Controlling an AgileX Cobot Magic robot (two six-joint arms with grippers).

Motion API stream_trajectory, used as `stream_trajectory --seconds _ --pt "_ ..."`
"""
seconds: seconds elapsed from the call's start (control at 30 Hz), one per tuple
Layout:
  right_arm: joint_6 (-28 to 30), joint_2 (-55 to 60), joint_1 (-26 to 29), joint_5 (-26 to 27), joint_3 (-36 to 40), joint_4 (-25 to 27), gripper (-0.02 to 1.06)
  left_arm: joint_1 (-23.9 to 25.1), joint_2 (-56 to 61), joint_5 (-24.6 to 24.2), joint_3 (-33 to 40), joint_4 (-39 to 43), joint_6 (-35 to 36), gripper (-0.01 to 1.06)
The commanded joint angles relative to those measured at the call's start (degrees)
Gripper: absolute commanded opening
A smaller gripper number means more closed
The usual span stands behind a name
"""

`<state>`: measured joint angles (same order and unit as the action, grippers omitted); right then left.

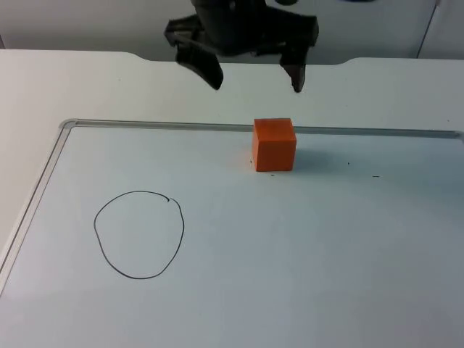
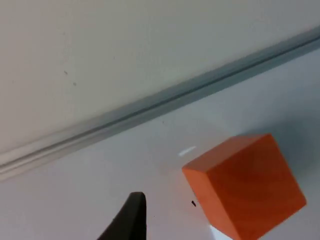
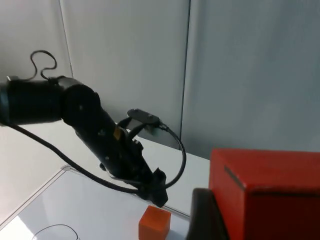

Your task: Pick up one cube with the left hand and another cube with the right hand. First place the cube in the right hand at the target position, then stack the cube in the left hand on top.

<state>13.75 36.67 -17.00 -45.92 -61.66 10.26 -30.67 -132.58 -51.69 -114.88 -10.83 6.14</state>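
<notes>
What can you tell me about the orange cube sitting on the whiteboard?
The orange cube is a plain, matte solid block with sharp edges. It rests flat and upright on the whiteboard, close to its far metal frame and turned slightly against it. Nothing grips it: the left gripper hangs open above and behind it, its fingers apart from it.

White table top (image 1: 87, 87), metal-edged whiteboard (image 1: 290, 254), grey partition wall (image 3: 250, 75) behind.

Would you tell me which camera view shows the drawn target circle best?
The top view: the whole black circle lies in plain sight on the whiteboard, left of the orange cube. The right wrist view catches just an arc of it.
</notes>
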Motion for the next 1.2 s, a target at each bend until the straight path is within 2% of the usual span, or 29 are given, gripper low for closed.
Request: stream_trajectory --seconds 0.0,0.4,0.6,1.0,1.17 --pt "-0.2 0.2 -0.1 0.4 0.1 0.5 0.00 -0.9 -3.6 -1.3 -1.9 0.2 3.7 1.04" --pt "-0.2 0.2 -0.1 0.0 0.2 0.5 0.00 -2.8 -9.0 -1.9 -7.8 -0.1 8.7 1.04" --pt "0.0 0.2 -0.1 0.0 0.2 0.5 0.00 -2.8 -11.5 -4.9 -10.5 2.1 10.8 1.04" --pt "0.3 0.2 -0.1 0.1 0.2 0.5 0.00 -2.8 -12.8 -0.5 -10.9 3.9 11.0 1.04" --pt "0.3 0.2 -0.1 0.4 0.2 0.5 0.00 -3.1 -13.8 -1.0 -11.0 3.8 10.8 1.04"
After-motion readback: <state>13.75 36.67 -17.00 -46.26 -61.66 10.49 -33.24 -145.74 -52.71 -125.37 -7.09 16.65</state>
